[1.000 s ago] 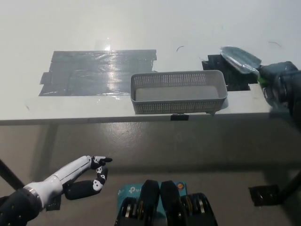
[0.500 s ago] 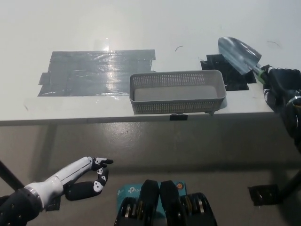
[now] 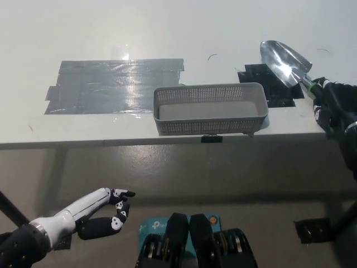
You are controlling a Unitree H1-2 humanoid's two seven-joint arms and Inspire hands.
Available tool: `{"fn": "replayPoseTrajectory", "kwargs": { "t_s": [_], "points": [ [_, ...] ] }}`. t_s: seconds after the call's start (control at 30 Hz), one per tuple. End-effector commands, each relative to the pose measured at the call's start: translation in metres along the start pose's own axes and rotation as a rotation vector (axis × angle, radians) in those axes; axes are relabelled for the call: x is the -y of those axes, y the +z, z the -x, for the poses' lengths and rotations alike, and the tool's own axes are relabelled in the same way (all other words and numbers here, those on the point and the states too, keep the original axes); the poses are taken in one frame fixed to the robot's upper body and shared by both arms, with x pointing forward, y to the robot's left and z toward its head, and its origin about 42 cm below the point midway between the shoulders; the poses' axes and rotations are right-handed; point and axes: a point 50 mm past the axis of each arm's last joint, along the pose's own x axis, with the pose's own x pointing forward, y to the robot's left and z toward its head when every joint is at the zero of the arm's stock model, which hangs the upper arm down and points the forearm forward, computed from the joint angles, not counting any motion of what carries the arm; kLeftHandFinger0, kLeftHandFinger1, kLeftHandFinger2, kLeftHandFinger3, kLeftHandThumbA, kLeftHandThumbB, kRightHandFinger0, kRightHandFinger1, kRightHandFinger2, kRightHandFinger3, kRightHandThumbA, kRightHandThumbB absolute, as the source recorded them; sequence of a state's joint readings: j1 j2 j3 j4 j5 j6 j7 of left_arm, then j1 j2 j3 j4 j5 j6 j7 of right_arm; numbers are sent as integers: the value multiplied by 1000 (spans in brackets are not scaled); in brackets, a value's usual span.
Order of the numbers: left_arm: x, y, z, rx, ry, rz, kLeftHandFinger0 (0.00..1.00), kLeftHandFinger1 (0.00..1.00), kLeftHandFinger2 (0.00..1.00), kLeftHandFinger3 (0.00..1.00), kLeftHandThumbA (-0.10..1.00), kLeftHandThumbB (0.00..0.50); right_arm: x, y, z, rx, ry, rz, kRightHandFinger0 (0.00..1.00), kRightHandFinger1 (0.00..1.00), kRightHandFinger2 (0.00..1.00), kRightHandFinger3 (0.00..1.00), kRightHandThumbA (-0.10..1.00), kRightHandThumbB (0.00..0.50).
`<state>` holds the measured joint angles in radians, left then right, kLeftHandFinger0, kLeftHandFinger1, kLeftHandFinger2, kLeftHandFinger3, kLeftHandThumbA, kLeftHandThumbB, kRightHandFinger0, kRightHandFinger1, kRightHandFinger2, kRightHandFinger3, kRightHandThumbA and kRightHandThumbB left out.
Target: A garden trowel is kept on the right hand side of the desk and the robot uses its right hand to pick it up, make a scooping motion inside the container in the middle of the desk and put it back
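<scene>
A garden trowel [image 3: 285, 63] with a shiny metal blade and a green-collared handle is held at the desk's right side, its blade pointing up and to the left over black tape marks [image 3: 262, 78]. My black right hand [image 3: 334, 106] is shut on its handle at the right edge of the head view. The grey mesh container [image 3: 210, 109] stands in the middle near the desk's front edge, left of the trowel, and holds nothing that I can see. My white left hand [image 3: 95, 212] rests low at the lower left, below the desk, fingers apart.
A large patch of grey tape [image 3: 114, 85] lies on the white desk [image 3: 184, 33] left of the container. The desk's front edge [image 3: 111, 142] runs across the middle of the view, with the floor below it.
The trowel's blade has tipped from lying flatter to standing steeper and shinier, and has shifted slightly up and left. My right hand has moved a little at the right edge. The left hand has barely moved.
</scene>
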<state>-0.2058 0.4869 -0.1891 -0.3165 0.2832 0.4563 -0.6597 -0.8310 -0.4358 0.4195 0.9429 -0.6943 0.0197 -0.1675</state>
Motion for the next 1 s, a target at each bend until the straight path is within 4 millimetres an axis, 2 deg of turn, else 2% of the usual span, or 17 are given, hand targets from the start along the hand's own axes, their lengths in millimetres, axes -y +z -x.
{"fn": "replayPoseTrajectory", "kwargs": {
  "t_s": [0.0,0.03,0.07,0.13,0.23,0.27,0.3,0.4,0.5,0.6,0.67,0.73,0.77,0.83,0.9,0.93,0.97],
  "points": [
    [-10,5,6,-4,10,-37,1000,934,930,1000,755,0,53,-6,-15,74,-65,29,0,298,654,471,-100,0],
    [-10,5,6,-3,9,-38,1000,933,928,1000,759,0,67,-4,-17,93,-79,30,0,257,603,529,-100,0],
    [-10,5,6,-5,16,-37,1000,933,923,1000,759,0,100,-1,-24,120,-97,37,0,288,632,413,-100,0],
    [-10,5,6,-5,14,-40,1000,936,927,1000,762,0,127,3,-28,159,-119,30,0,314,666,420,-100,0],
    [-11,4,8,-8,11,-39,1000,939,933,1000,781,0,164,13,-31,241,-170,30,0,321,681,571,-100,0],
    [-11,2,8,-13,1,-40,1000,928,929,1000,798,0,187,22,-27,272,-197,62,11,288,543,837,-100,5],
    [-10,2,8,-12,0,-36,1000,929,929,1000,798,0,189,23,-26,275,-195,61,0,170,361,574,-100,0],
    [-11,0,8,-20,2,-36,1000,937,937,1000,807,0,208,32,-18,328,-201,81,0,144,364,141,-100,0],
    [-11,-1,9,-23,5,-31,1000,940,931,1000,810,0,216,37,-12,383,-183,112,0,375,742,118,-100,0],
    [-10,-4,10,-33,6,-26,1000,936,919,1000,813,0,220,43,-4,430,-148,140,0,240,514,212,-100,0],
    [-10,-4,9,-31,3,-29,1000,922,920,1000,810,0,219,46,3,475,-111,151,0,125,362,54,-100,0],
    [-10,-4,9,-35,4,-38,1000,929,932,1000,797,0,215,47,10,515,-63,158,0,147,435,3,-100,0],
    [-10,-4,10,-36,-1,-41,1000,943,945,1000,811,0,212,49,16,535,-24,173,0,244,567,39,-100,0],
    [-10,-5,10,-38,-2,-39,1000,952,957,1000,822,0,210,50,22,561,-3,176,0,308,633,105,-100,2],
    [-10,-5,10,-40,-7,-37,1000,943,948,1000,843,0,200,50,35,594,50,186,3,290,543,231,-100,39],
    [-10,-5,10,-41,-9,-37,1000,942,951,1000,854,0,198,49,39,592,75,195,0,233,467,184,-100,12],
    [-13,-5,8,-40,-12,-40,1000,927,937,1000,854,0,195,44,44,581,107,197,0,222,506,159,-100,0]
  ]
}}
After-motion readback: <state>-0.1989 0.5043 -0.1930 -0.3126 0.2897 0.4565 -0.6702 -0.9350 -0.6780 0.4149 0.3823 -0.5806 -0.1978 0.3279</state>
